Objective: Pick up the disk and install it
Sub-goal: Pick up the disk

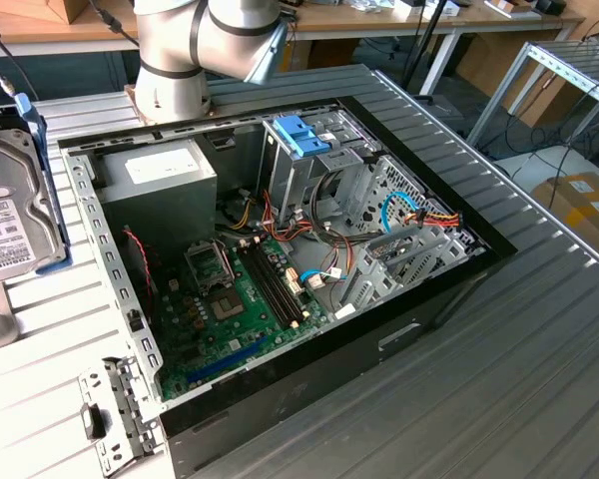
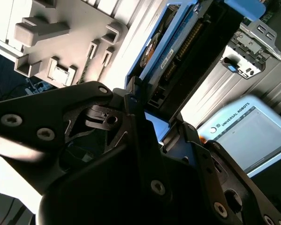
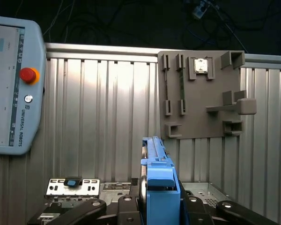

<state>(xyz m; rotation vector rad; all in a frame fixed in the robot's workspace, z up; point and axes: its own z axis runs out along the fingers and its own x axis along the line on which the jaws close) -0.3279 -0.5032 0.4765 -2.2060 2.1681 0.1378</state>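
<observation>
The disk point(image 1: 8, 205) is a silver-grey hard drive with blue rails, seen large at the exterior view's left, outside the open computer case point(image 1: 484, 261). In the first wrist view the disk point(image 3: 159, 180) shows edge-on, blue rail upward, clamped between the black fingers point(image 3: 126, 208) of my gripper point(image 3: 160, 206). The second wrist view shows the disk's point(image 2: 178, 44) connector end and blue rail held in my gripper point(image 2: 157, 123). The gripper is shut on the disk. The drive cage with its blue clip point(image 1: 304, 135) stands at the back of the case, well to the right of the disk.
Inside the case are a grey power-supply box point(image 1: 155, 175), the motherboard point(image 1: 235, 304) and loose cables point(image 1: 419, 215). A metal bracket point(image 1: 115, 409) lies near the case's front corner. A teach pendant point(image 3: 9, 84) and a grey fixture plate point(image 3: 201, 93) rest on the ribbed table point(image 3: 107, 103).
</observation>
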